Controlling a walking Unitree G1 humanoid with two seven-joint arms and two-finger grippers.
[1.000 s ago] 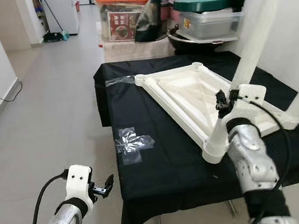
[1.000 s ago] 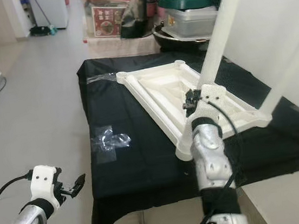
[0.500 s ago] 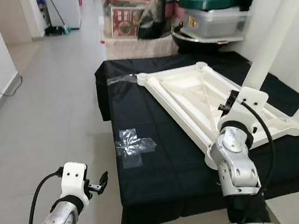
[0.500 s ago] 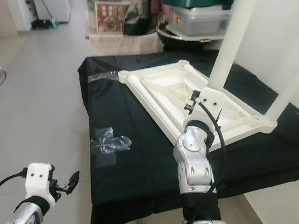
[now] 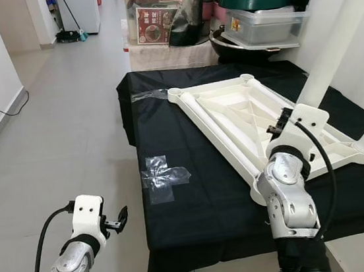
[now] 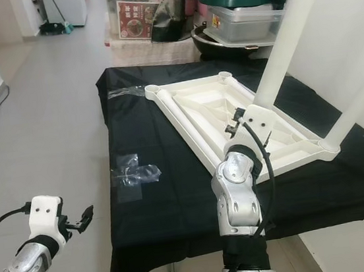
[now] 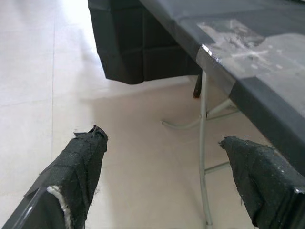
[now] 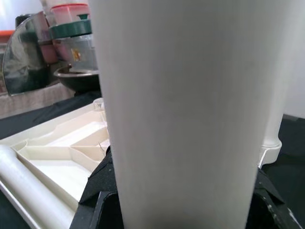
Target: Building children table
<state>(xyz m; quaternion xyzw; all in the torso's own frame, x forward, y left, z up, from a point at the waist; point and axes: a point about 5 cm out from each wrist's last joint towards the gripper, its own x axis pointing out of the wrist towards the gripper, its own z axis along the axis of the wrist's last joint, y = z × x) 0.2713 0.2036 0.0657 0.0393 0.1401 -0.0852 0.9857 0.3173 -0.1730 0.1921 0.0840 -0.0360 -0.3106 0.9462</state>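
On the black-draped table [image 5: 196, 200] an upturned white plastic tabletop [image 5: 232, 113] lies; the right gripper [image 5: 285, 118] is clamped round a stiff, light-looking table leg [image 5: 336, 37], gripped low near its socket. Left gripper [image 5: 118, 218] hangs spread, holding nothing.

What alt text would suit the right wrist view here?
A thick white table leg stands close in front of the lens, clamped between the right gripper's black fingers. Behind it lies the upturned white tabletop on black cloth.
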